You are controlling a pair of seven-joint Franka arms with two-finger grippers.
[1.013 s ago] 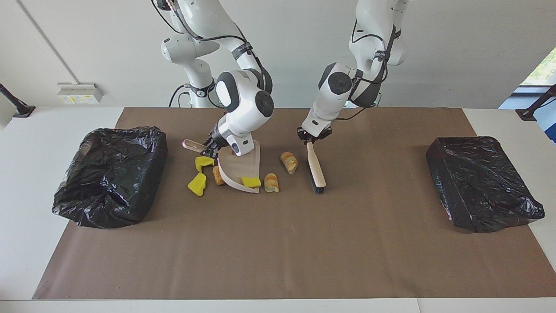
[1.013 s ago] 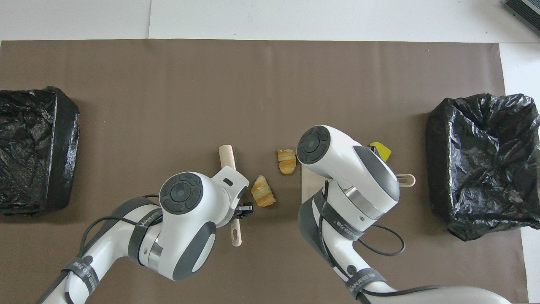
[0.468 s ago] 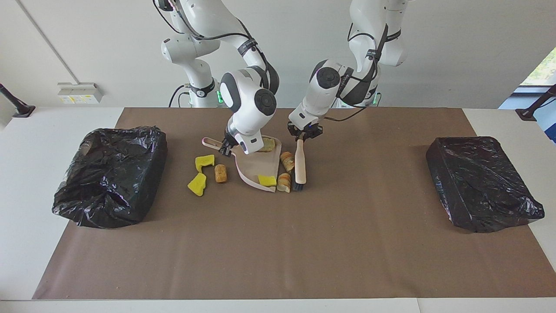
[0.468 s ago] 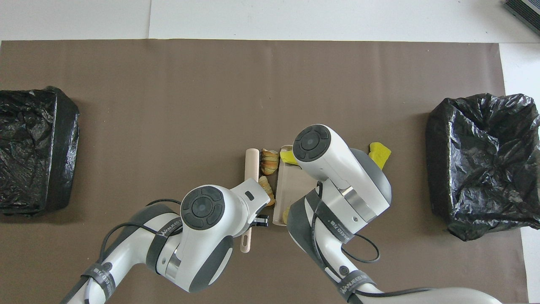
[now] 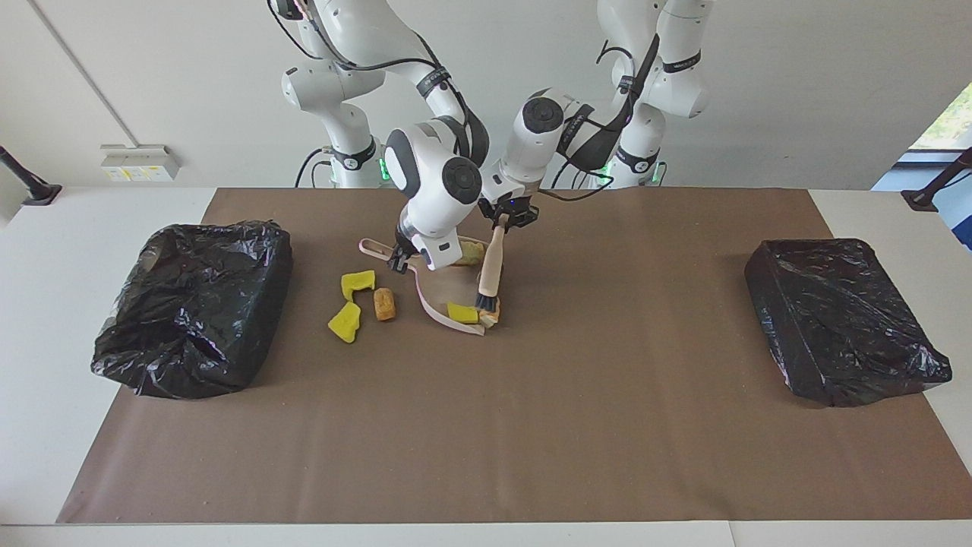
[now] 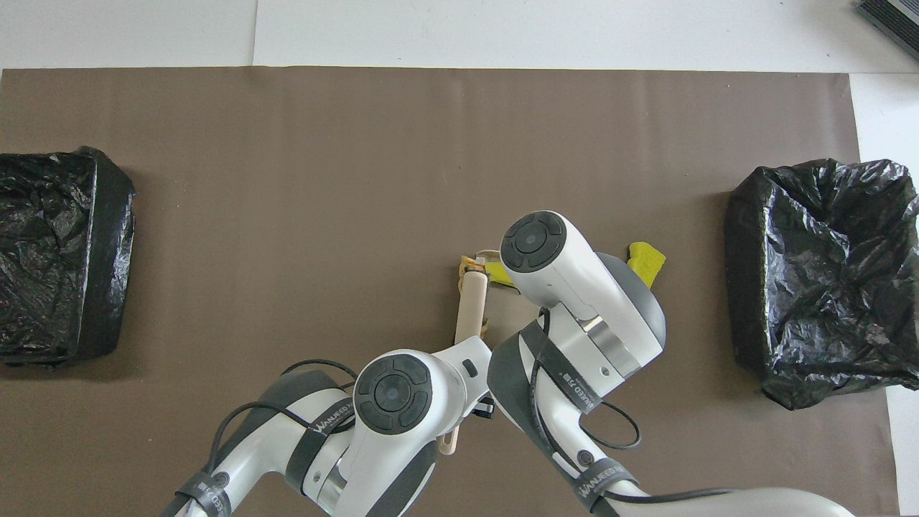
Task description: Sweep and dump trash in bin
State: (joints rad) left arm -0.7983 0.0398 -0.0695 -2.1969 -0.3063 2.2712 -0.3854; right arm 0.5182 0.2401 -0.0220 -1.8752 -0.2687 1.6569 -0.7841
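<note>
My right gripper [image 5: 396, 258] is shut on the handle of the pink dustpan [image 5: 444, 295], which rests tilted on the brown mat. My left gripper [image 5: 510, 219] is shut on the wooden brush [image 5: 490, 262], also seen from overhead as the brush [image 6: 472, 309]; its bristles touch the pan's mouth. Of the trash, a yellow sponge bit [image 5: 462, 312] and a beige pastry-like piece [image 5: 469, 252] lie in the pan. A bread-like slice [image 5: 491, 317] sits at the bristles. Two yellow sponge bits [image 5: 357, 282] [image 5: 345, 321] and a brown cork-like lump [image 5: 385, 304] lie beside the pan, toward the right arm's end.
A bin lined with a black bag [image 5: 194, 304] stands at the right arm's end of the table, and another black-lined bin [image 5: 839, 319] at the left arm's end. The brown mat [image 5: 486, 441] covers the table's middle.
My left gripper has swept the brush toward the dustpan, pushing the bread-like slices up to and into its mouth. The dustpan has shifted a little toward the brush.
</note>
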